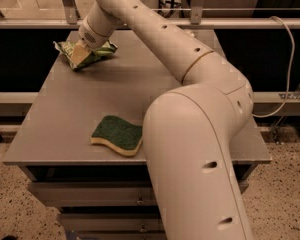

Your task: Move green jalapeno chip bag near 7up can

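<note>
Gripper (81,55) seemingly on one bag (104,50); one sponge (117,134)

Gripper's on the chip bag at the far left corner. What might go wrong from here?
The green jalapeno chip bag sits near the far left edge of the table with the gripper on it; a slip could push it off. The 7up can is not in view, perhaps hidden behind the arm, so a sweep might knock it. A low carry could catch the sponge.
</note>
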{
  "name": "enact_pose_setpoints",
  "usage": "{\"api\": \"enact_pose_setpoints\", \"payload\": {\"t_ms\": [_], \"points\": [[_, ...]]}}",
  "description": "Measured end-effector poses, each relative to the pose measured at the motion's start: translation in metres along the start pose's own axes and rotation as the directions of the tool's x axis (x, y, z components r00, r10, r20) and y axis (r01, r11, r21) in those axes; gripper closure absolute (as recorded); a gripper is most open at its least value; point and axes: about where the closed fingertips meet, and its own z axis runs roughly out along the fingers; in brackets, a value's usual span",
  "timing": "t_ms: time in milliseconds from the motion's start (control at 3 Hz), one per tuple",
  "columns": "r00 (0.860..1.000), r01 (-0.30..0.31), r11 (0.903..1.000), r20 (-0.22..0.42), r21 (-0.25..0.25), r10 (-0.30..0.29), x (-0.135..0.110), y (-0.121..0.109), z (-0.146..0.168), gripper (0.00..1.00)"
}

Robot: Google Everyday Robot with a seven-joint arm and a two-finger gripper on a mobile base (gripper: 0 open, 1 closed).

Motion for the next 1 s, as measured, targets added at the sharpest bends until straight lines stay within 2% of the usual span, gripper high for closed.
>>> {"api": "enact_pose_setpoints", "payload": {"t_ms": [333,667,1000], "points": [[1.000,0.018,0.9997,0.025,0.017,-0.018,-0.007,0.000,-0.014,1.00],[0.995,0.075,0.9960,0.064,0.049,-0.078,-0.017,0.006,-0.045,1.00],[0.981,0.166,0.9818,0.089,0.092,-0.174,-0.024,0.020,-0.091,1.00]]}}
